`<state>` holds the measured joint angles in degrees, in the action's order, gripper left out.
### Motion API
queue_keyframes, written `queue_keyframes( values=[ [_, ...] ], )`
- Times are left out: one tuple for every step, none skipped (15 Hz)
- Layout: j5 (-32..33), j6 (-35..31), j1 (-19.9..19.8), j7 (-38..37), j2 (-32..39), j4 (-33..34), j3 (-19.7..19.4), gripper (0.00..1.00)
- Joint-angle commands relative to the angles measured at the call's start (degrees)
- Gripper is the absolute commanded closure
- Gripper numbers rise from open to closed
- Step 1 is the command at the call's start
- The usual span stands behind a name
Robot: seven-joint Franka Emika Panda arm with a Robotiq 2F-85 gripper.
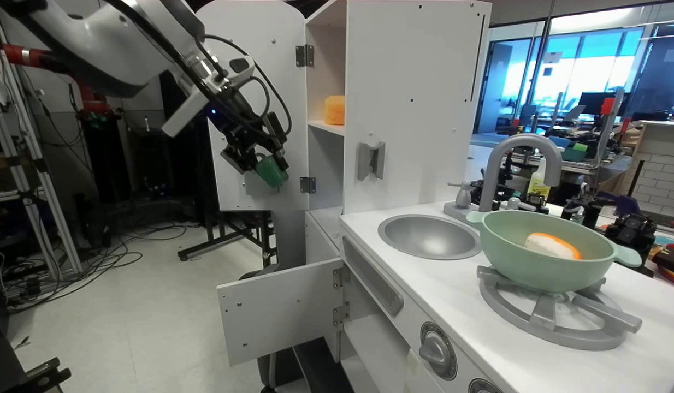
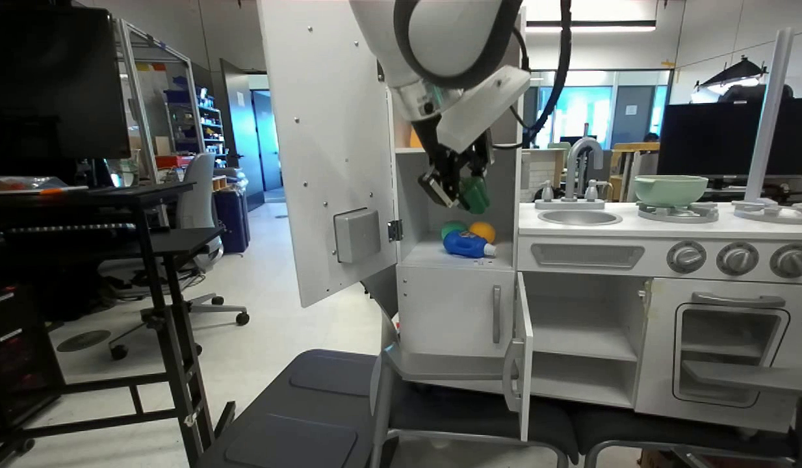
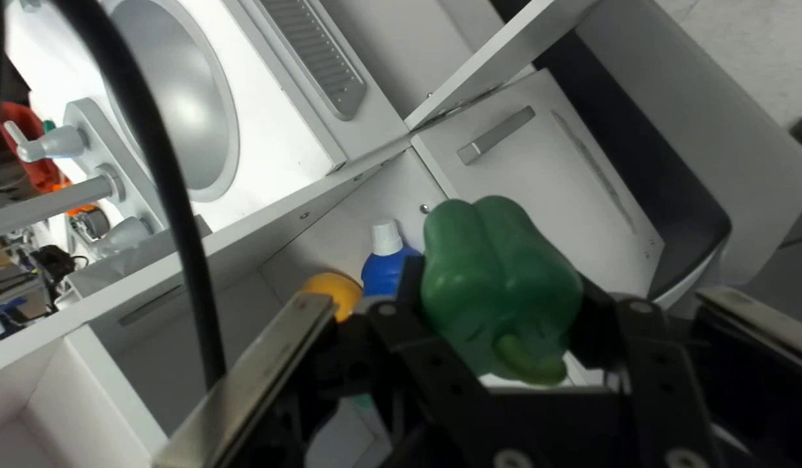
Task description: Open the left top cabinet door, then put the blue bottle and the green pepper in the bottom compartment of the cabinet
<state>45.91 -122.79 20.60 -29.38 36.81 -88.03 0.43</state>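
The small, glossy, dark green toy pepper [image 2: 476, 196] is clasped in the black 2-fingered gripper [image 3: 502, 296], pressed from both sides in the wrist view. It hangs in front of the tall white cabinet [image 1: 413, 60], above the floor level of the lower recess and not yet inside. Placing it looks like the last of 3 steps; I judge that it needs to go farther in, be lowered and be released without disturbing what lies there.

The white-capped, bright blue plastic bottle [image 2: 465, 244] is already in the white-walled bottom compartment [image 2: 419, 256], on its side, cap to the right, so that step appears done. On its far side sit a round green object [image 2: 450, 227] at left and a round orange object [image 2: 483, 231] at right.

The tall white arched-top panel door [image 2: 336, 143] on the left stands swung well out, so opening appears done too. Above the compartment, a squat orange object [image 1: 335, 110] rests on the white shelf [image 1: 323, 127]. Farther right, a wide pale green bowl [image 1: 525, 267] stands on the grey burner [image 1: 544, 312].
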Motion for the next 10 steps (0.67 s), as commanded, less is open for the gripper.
queue_keyframes(
  values=[
    [4.5, 1.16, 1.61, -2.73, 9.37, 9.46, -3.48, 0.78],
    [5.48, 1.18, 1.65, -3.13, 12.05, 11.71, -4.16, 0.78],
    [6.23, 1.66, 1.84, -3.5, 14.47, 14.21, -4.77, 0.78],
    [6.96, 1.7, 1.82, -3.6, 17.02, 16.73, -5.35, 0.78],
    [7.48, 2.16, 1.91, -3.27, 19.69, 19.95, -5.85, 0.78],
    [7.76, 2.5, 1.9, -2.69, 22.11, 23.07, -6.31, 0.78],
    [8.42, 2.53, 2.01, -2.42, 24.43, 26.03, -6.96, 0.78],
    [8.88, 2.78, 2.15, -2.07, 26.34, 28.75, -7.55, 0.78],
    [9.16, 2.97, 2.13, -1.58, 28.36, 31.6, -8.09, 0.78],
    [9.42, 3.09, 2.07, -1.11, 30.27, 34.34, -8.75, 0.78]
  ],
)
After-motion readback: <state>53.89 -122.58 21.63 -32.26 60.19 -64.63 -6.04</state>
